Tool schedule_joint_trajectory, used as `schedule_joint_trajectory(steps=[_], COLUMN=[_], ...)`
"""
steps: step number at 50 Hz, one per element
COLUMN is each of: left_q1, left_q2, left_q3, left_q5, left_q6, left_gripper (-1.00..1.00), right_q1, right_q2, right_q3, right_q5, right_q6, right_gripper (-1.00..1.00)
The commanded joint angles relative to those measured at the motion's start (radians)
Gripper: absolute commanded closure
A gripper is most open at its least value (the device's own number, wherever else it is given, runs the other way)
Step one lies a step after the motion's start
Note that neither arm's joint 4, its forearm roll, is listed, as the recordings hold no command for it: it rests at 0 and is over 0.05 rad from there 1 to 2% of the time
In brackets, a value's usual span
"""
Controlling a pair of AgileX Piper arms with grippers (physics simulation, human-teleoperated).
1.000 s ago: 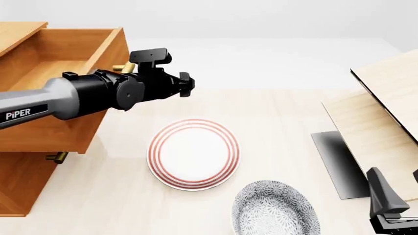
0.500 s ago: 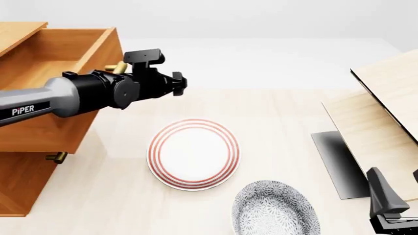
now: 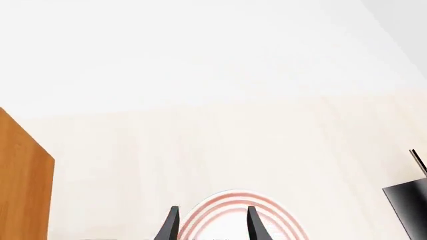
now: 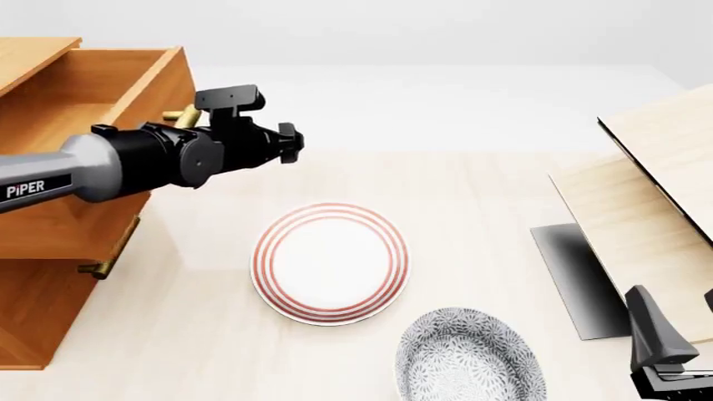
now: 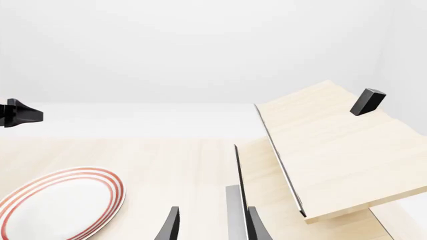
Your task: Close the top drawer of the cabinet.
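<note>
Front view: top drawer (image 4: 83,109) part open, far left, projecting from cabinet (image 4: 33,313). My left gripper (image 4: 287,144) beside drawer front, past brass handle (image 4: 179,117); my arm against panel. Risk: arm slips off panel corner, drawer stalls short. Pale table (image 4: 479,192), white backdrop.

Left wrist view: fingers (image 3: 172,227) spread, empty, above striped plate (image 3: 230,212).

Right wrist view: right gripper (image 5: 210,227) spread, idle, near light-wood structure (image 5: 333,150).

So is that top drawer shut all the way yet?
No: in the front view the top drawer sticks out of the cabinet, its inside open to view, with the left tool beside its front.
</note>
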Motion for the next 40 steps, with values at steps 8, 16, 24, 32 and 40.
schedule_joint_trajectory(steps=[8,16,24,32,40], left_q1=[0.050,0.072,0.089,0.108,0.123], left_q2=[-0.037,-0.050,-0.061,-0.059,-0.068], left_q3=[0.052,0.072,0.080,0.085,0.092], left_q5=[-0.014,-0.022,-0.020,-0.025,-0.024], left_q6=[-0.001,0.000,0.000,0.005,0.004], left_gripper=[-1.00,-1.00,-1.00,-1.00,-1.00], right_q1=[0.000,0.000,0.000,0.000,0.000], right_q2=[0.000,0.000,0.000,0.000,0.000], right_q3=[0.000,0.000,0.000,0.000,0.000], right_q5=[0.000,0.000,0.000,0.000,0.000], right_q6=[0.000,0.000,0.000,0.000,0.000], right_gripper=[-1.00,-1.00,-1.00,-1.00,-1.00])
